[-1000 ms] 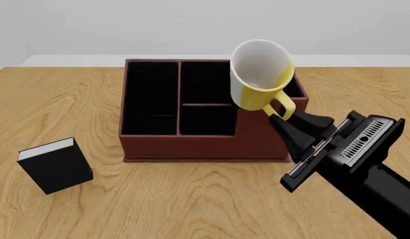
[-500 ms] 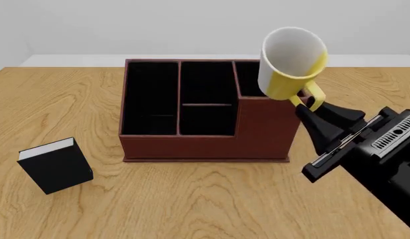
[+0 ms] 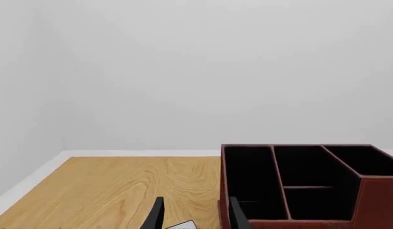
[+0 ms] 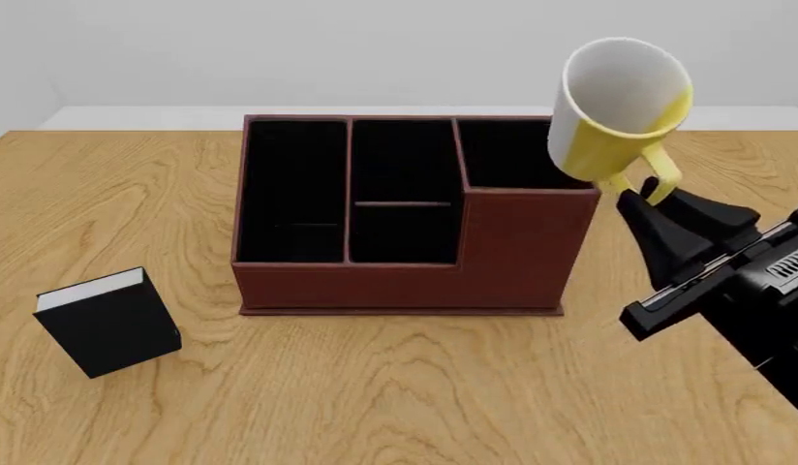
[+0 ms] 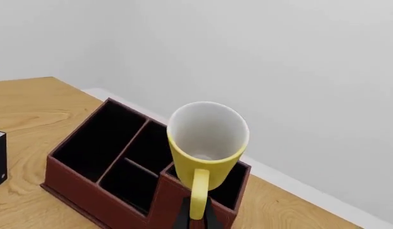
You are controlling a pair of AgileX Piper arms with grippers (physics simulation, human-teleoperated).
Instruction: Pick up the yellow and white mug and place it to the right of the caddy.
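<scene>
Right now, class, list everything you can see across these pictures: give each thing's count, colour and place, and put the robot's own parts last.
mug: one, yellow outside, white inside; held in the air, tilted, above the caddy's right end.
caddy: one, reddish-brown with black compartments; middle of the table, its right front section taller.
book: one, black with white pages; near left of the table, apart from the caddy.
table: one, light wood grain; under everything.
wall: plain pale grey; behind the table.
right pincer: one, black; shut on the mug's handle, to the right of the caddy.
left pincer: one, black; only its fingertips show, apart, holding nothing.
</scene>
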